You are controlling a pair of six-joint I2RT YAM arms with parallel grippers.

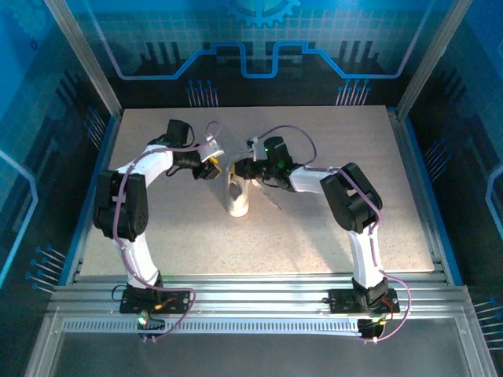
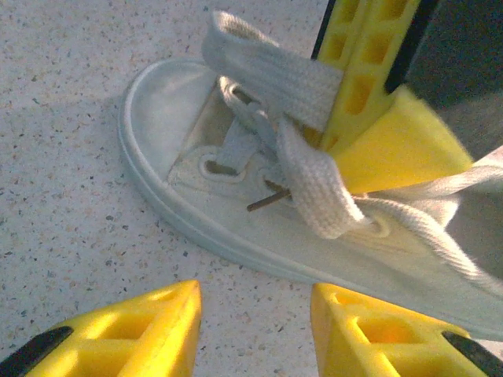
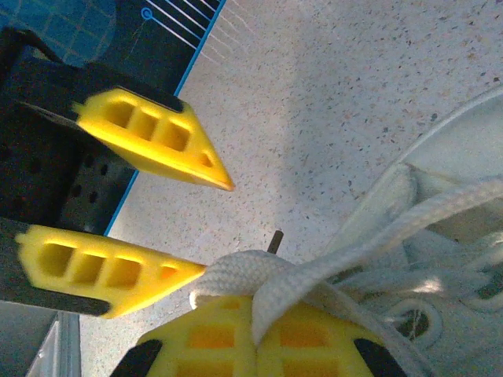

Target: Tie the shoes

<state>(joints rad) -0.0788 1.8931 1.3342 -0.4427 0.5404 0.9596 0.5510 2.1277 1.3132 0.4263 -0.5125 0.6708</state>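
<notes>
Sneaker (image 1: 237,196) lies lengthwise near-far, toe twd far edge.

Small white low-top sneaker (image 1: 237,198) upright on its sole; flat white laces (image 2: 313,177) in loose loops.

Speckled tabletop (image 1: 275,243), blue circuit-patterned walls (image 1: 141,31)

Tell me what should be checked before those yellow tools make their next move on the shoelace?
1. The right tool pinches the lace: ok.
2. The left tool stands open and empty: ok.
3. The sneaker sits sole-down on the table: ok.
4. Bow tied: not ok, the lacing is loose.
5. Free lace end within the left tool's reach: cannot tell.
</notes>
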